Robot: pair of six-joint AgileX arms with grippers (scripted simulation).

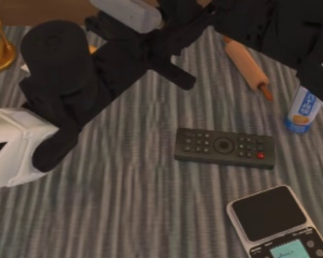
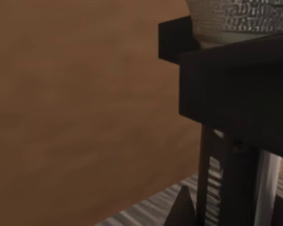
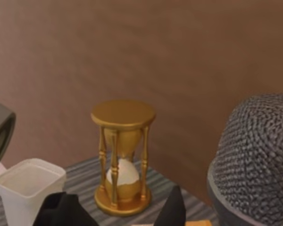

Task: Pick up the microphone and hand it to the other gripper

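My two tools meet above the desk's far edge; left tool grasps the microphone (image 3: 254,165); right tool's fingers are apart; align carefully before clamping

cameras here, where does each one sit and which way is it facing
Top view: above the table, looking down on the remote, rolling pin and both black arms meeting at the far edge.
Left wrist view: on the left arm, facing the brown wall, with dark gripper parts close up under the microphone head.
Right wrist view: on the right arm, facing the hourglass, with the microphone beside it.
Both wrist views share the microphone's mesh head.
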